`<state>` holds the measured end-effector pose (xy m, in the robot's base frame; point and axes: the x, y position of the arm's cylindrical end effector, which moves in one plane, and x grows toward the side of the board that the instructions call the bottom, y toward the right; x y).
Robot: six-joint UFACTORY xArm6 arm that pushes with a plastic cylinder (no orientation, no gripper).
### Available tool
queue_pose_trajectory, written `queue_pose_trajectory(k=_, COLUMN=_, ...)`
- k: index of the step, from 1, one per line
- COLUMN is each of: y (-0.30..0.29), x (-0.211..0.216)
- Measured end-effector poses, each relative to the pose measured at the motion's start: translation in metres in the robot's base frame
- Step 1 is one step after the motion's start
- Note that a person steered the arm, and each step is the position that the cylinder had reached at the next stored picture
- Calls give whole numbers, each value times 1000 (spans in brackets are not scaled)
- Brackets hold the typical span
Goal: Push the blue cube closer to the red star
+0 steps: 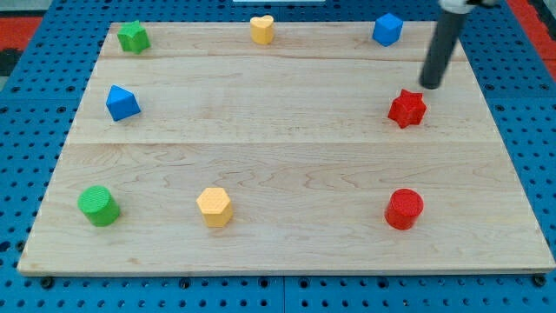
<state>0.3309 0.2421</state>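
Note:
The blue cube (387, 29) sits near the top right of the wooden board (287, 139). The red star (407, 109) lies below it, on the right side. My tip (431, 86) is at the end of the dark rod, just up and to the right of the red star and below and to the right of the blue cube. It touches neither block.
A green star (133, 36) sits at the top left, a yellow heart (261, 29) at the top middle. A second blue block (122, 103) lies at the left. A green cylinder (98, 206), a yellow hexagon (214, 207) and a red cylinder (404, 209) line the bottom.

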Motion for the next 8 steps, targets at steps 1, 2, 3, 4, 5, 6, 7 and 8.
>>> queue_pose_trajectory(k=1, y=6, x=-57)
queue_pose_trajectory(k=2, y=5, x=-132)
queue_pose_trajectory(k=3, y=-3, x=-140)
queue_pose_trajectory(k=4, y=-57, x=-139)
queue_pose_trajectory(k=5, y=-124, x=-132)
queue_pose_trajectory(k=6, y=-141, x=-74)
queue_pose_trajectory(k=7, y=-152, x=-68)
queue_pose_trajectory(k=8, y=-152, x=-97)
